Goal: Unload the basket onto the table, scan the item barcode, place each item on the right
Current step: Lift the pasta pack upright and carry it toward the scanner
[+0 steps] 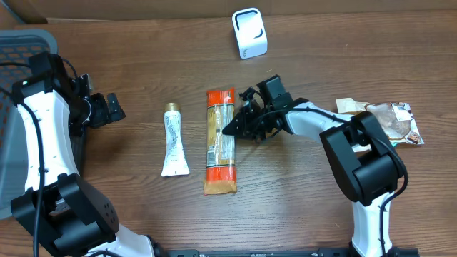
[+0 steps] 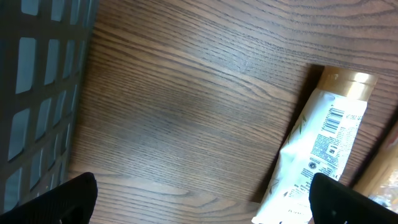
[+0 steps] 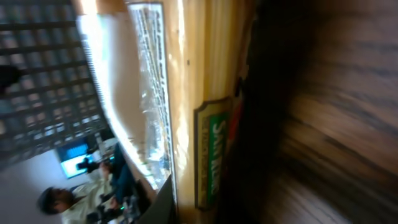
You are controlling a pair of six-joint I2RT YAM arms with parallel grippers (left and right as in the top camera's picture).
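The pasta packet (image 1: 220, 143) lies lengthwise in the middle of the table (image 1: 143, 57), apparently flat and not yet lifted. The right gripper (image 1: 239, 123) is at its right long edge, and the right wrist view is filled by the packet's clear window and green label (image 3: 186, 93). Whether the jaws have closed on that edge cannot be told, because the fingers are lost in dark blur.

The task looks to be at the pick-up stage. Raising the packet and showing its barcode to the scanner (image 1: 249, 33), which stands well apart at the far edge, are both left to do.

A white tube (image 1: 173, 139) lies just beside the packet on its left. Beyond it the left gripper (image 1: 111, 107) hangs wide open and holds nothing. A crumpled wrapper (image 1: 393, 121) sits at the far right and a grey basket (image 1: 14, 50) at the far left.

The surface is brown wood-grain board. Past the packet, the right wrist view catches the basket's gridded side and a seated person (image 3: 68, 202).
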